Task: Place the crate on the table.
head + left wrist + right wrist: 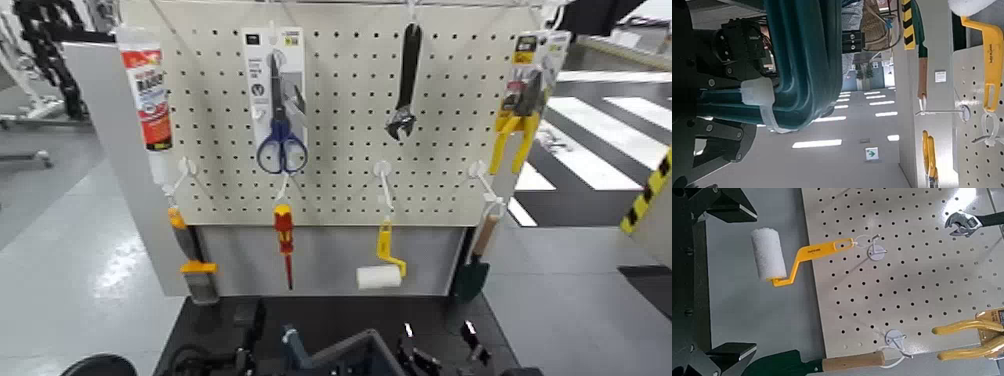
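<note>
Black angular left hand [727,86] with screws; white cable tie on the teal crate.

Tube [150,100], pegboard 10 o'clock: red label, white characters, not readable.
Scissors card [275,60], 12 o'clock: print too small to read.
Pliers card [530,60], 2 o'clock: yellow/black header, not readable.
Paint roller handle [817,254]: small dark lettering, not readable.
Ceiling sign [872,153]: green exit pictogram, no legible words.

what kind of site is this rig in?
Likely a workshop or robot test hall: a cream pegboard hung with hand tools such as blue-handled scissors and a black adjustable wrench, above a black matte workbench, on a grey floor with yellow-black hazard striping.
</note>
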{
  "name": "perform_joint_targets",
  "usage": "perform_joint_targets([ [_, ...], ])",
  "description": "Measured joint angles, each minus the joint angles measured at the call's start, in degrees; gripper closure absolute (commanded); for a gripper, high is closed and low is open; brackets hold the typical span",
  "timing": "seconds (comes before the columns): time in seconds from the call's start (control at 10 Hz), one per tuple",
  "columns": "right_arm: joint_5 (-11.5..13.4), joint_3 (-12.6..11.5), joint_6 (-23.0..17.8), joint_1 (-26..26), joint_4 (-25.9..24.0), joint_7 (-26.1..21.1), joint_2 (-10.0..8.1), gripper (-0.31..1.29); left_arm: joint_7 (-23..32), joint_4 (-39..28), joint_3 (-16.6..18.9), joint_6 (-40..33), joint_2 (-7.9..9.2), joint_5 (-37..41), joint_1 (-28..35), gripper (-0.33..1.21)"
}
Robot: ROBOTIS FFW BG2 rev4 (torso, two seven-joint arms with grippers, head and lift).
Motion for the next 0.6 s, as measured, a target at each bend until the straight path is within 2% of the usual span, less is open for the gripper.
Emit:
perform_joint_targets([
  [0.6,0.0,0.0,0.0,0.1,0.1,0.0,0.05,0.14,0.5,0.2,0.4,-0.1,-0.09,0.0,0.0,1.19],
])
